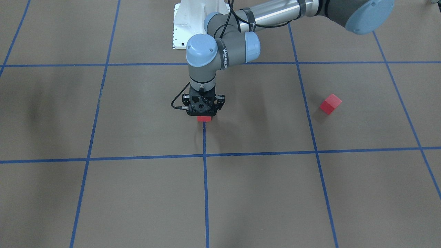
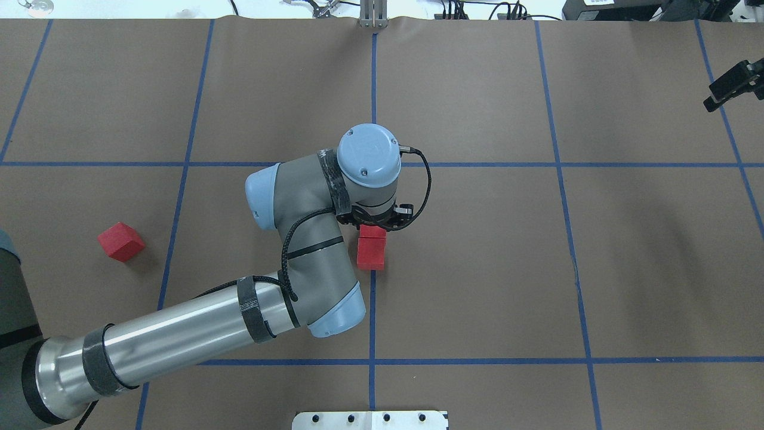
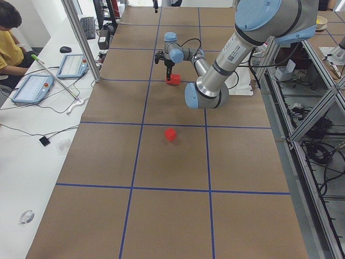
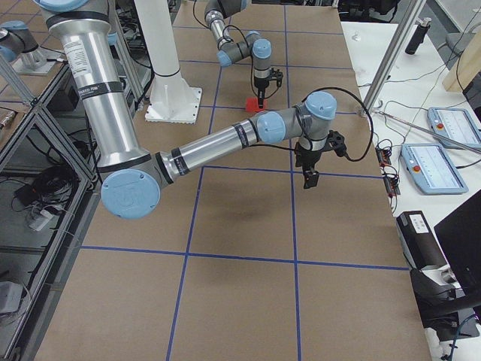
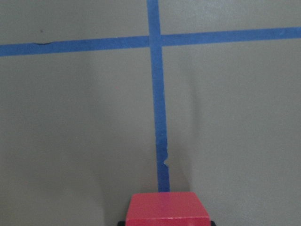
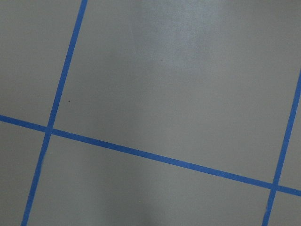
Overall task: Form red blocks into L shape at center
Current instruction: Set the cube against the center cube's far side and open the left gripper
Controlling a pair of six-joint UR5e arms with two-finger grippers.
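In the front-facing view, the left tool [image 1: 203, 113] hung over the center [image 1: 248, 131] and hid all but a thin strip of the gripped red block [image 1: 204, 119]. That block sat at the head of a blue tape line [image 1: 205, 141], and the tool's fingers were hidden. A lone red block [image 1: 330, 103] lay well apart in the neighbouring grid square, turned at an angle.

From overhead, a seam crossed the red patch under the tool, so it read as two faces of one cube. The gripped one was partly covered, and a second red block [image 2: 370, 254] lay in plain sight well apart from it. That made two red blocks. The right tool [image 2: 733, 86] was cut off at the frame's edge.

From the exterior left, the gripped block showed as one small red blob. A person [image 3: 9, 38] sat partly cut off at the corner.

From the exterior right, the right tool hung over bare worktop [image 4: 248, 226]. Whether it was open could not be told.

The left wrist view showed dark fingertips [image 5: 120, 222] against both sides of the gripped block, so the tool was closed on it. Whether the block rested on the worktop or hung above it could not be told.

The right wrist view showed only brown worktop crossed by tape.
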